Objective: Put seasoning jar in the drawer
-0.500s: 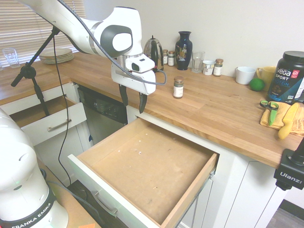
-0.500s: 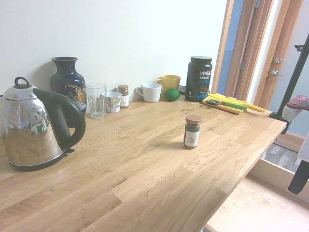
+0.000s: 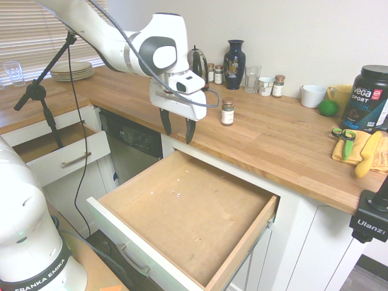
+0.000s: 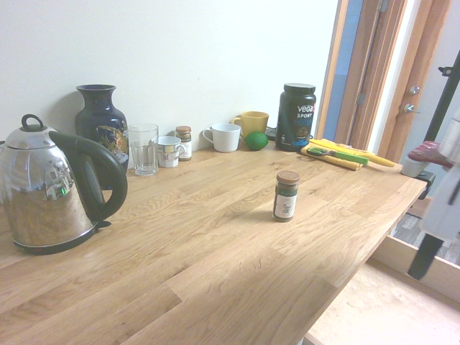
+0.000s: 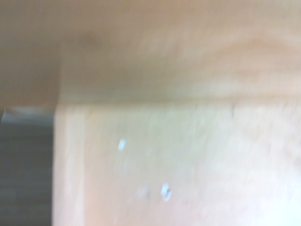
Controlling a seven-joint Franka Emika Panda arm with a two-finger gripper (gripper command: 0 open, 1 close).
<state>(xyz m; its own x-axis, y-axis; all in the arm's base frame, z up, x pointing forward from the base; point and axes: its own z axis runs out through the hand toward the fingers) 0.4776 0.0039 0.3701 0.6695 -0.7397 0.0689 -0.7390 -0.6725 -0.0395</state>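
First exterior view, kitchen corner. Item: seasoning jar [image 3: 227, 111], brown lid, pale label, dark contents; stands upright on the wooden counter [image 3: 285, 145], a little back from its front edge, apart from the spice jars along the wall. Item: drawer [image 3: 188, 218], wide, shallow, pulled fully out below the counter edge, brown bottom bare apart from a few pale specks. Item: gripper [image 3: 179, 130], pointing down, fingers spread wide, holding nothing; hangs over the counter's front edge at the drawer's back corner, near the jar but apart from it.

Step in hand, as judged: the approach to the jar. Handling advice: come level with the glass body below the lid, one finger on each side, centre before closing, keep the jar upright, lift clear of the counter edge before lowering into the drawer.
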